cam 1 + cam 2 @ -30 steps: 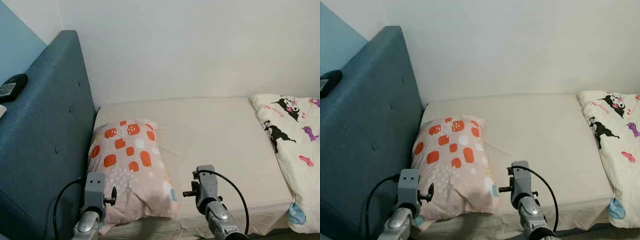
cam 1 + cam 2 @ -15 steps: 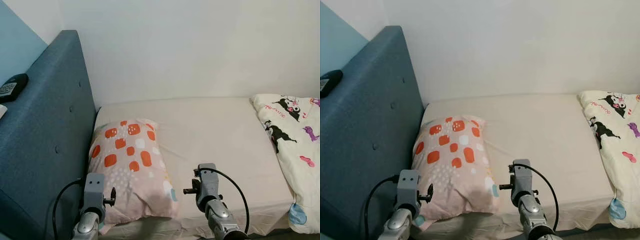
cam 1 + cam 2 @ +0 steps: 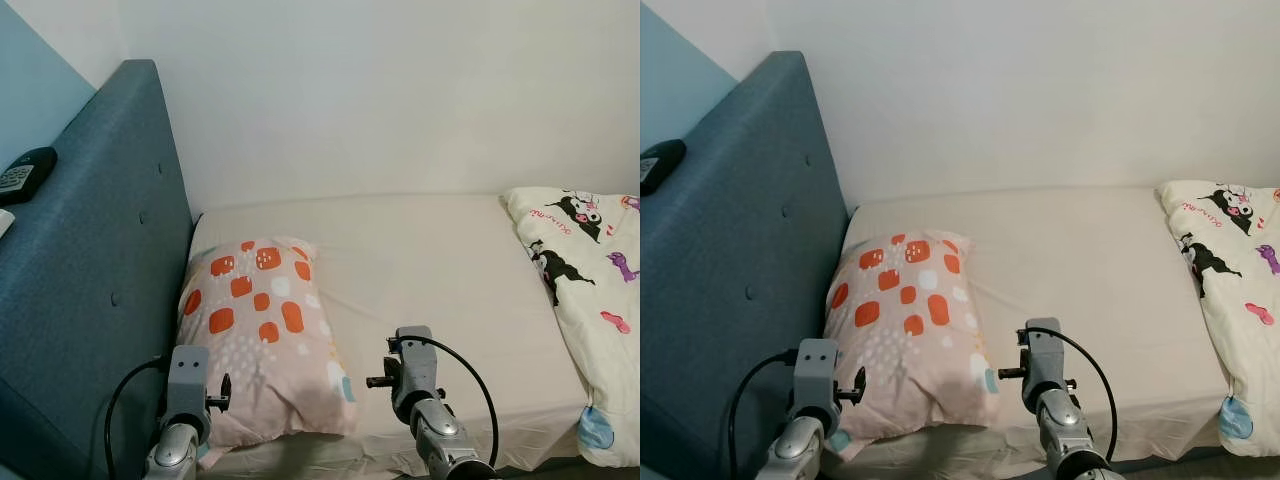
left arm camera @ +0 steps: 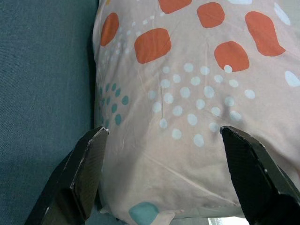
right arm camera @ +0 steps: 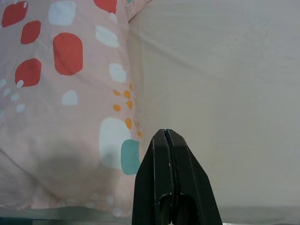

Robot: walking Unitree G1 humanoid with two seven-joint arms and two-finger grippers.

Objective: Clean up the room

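Pillow (image 3: 262, 335) lies in the lower left of our head view, at the head end of the bed (image 3: 450, 270), its left edge against the blue headboard (image 3: 100, 250). Its cover is pale pink, printed with orange-red blocks, white patches, small white and teal dots — a little creased. Our left claw (image 4: 164, 140) hangs over its near end with both fingers spread wide apart, one toward the headboard edge, one over the dotted fabric. Our right claw (image 5: 169, 140) is pressed closed, holding nothing, just beside the pillow's right edge over the beige sheet. At the frame's right edge sits a white cartoon-print quilt (image 3: 585, 290) — well apart from the pillow.
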